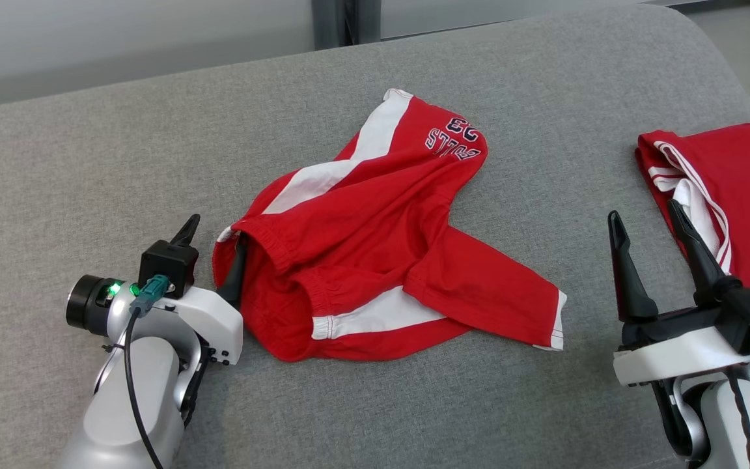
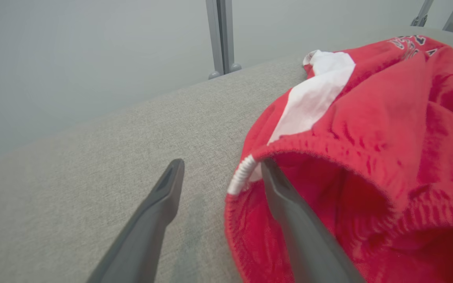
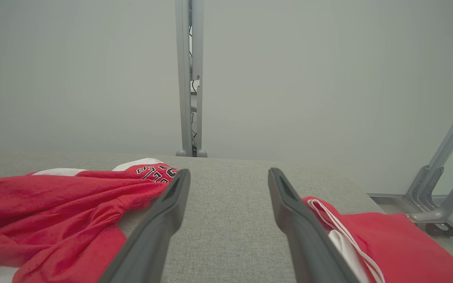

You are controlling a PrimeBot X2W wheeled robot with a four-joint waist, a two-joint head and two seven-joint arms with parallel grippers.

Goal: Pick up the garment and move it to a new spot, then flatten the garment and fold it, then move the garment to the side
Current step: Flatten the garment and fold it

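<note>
The garment (image 1: 362, 241), red shorts with white side stripes and dark lettering, lies crumpled in the middle of the grey padded table (image 1: 88, 163). My left gripper (image 1: 215, 233) is open at the waistband's left end. In the left wrist view the garment (image 2: 368, 129) has its white-edged waistband rim between the fingers of the left gripper (image 2: 222, 165): one finger is inside the waist opening, the other outside on the table. My right gripper (image 1: 644, 212) hovers open at the right, holding nothing. In the right wrist view the garment (image 3: 53, 204) is left of the right gripper (image 3: 228, 172).
A second red garment (image 1: 739, 189) with white trim lies folded at the table's right edge, just beyond my right fingers; it is also in the right wrist view (image 3: 399, 243). Bare grey table surrounds the shorts. A metal post (image 3: 189, 78) stands behind the far edge.
</note>
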